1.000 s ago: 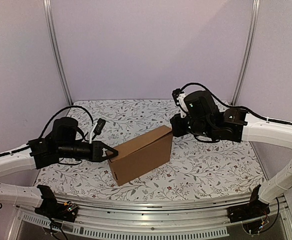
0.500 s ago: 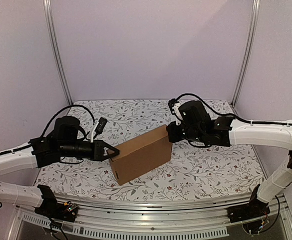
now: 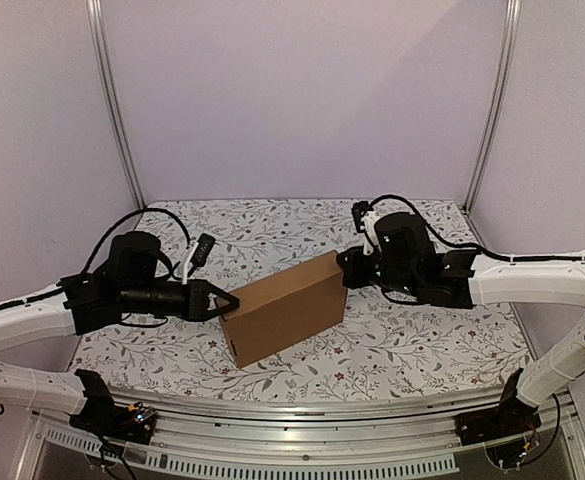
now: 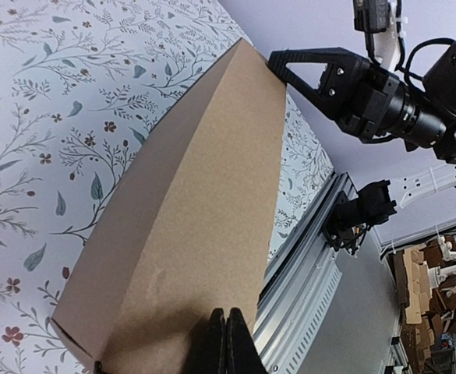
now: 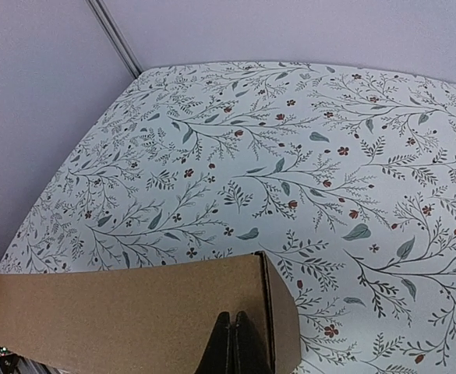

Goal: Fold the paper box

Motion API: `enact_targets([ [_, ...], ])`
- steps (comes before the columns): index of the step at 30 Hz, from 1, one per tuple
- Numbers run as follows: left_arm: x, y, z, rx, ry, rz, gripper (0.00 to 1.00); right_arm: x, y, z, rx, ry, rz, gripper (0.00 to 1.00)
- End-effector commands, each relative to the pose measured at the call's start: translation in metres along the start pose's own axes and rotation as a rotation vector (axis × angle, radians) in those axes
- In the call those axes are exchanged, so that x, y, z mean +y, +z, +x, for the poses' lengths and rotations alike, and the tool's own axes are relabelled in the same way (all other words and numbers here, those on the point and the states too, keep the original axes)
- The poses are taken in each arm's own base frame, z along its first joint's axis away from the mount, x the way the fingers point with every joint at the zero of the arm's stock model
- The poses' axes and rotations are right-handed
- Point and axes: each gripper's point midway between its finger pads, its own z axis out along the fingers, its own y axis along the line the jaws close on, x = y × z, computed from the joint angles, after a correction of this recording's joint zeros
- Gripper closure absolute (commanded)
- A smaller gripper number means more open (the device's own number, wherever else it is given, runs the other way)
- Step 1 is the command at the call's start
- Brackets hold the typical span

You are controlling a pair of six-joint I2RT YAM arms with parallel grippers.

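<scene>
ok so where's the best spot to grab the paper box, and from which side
Probably the middle of the paper box, coming from above with jaws spread across its narrow top face, pinching the two broad sides. It stands closed on a long edge, so no flap or rim sticks out to catch, and the shut left gripper and right gripper sit at its two ends.

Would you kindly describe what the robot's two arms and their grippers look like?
Both the left arm and the right arm have white tubular links with bulky black joint and wrist housings. The left gripper and the right gripper are black, with fingers tapering to a point. Thin black cables loop loosely over each wrist. No markings are readable.
</scene>
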Motion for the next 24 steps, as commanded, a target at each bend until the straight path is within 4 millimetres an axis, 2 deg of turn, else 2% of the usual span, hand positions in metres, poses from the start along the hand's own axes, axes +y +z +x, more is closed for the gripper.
enact_targets([
  [1, 0.05, -0.001, 0.051, 0.178, -0.047, -0.203, 1.0, -0.012, -0.01, 0.021, 0.149, -0.09, 0.059, 1.0],
  [5, 0.046, -0.005, 0.041, 0.171, -0.013, -0.217, 1.0, 0.014, -0.017, -0.004, 0.118, -0.098, -0.037, 1.0],
  [9, 0.033, -0.012, 0.023, 0.141, 0.019, -0.204, 1.0, 0.036, -0.026, -0.014, 0.094, -0.109, -0.097, 1.0],
  [14, 0.007, -0.019, 0.0, 0.098, 0.053, -0.14, 1.0, 0.058, -0.025, -0.01, 0.099, -0.126, -0.149, 1.0],
  [17, -0.006, -0.023, -0.005, 0.089, 0.055, -0.101, 1.0, 0.066, -0.023, -0.005, 0.104, -0.128, -0.171, 1.0],
  [24, -0.021, -0.045, -0.019, 0.002, 0.073, -0.066, 1.0, 0.069, -0.03, 0.002, 0.122, -0.154, -0.2, 1.0],
])
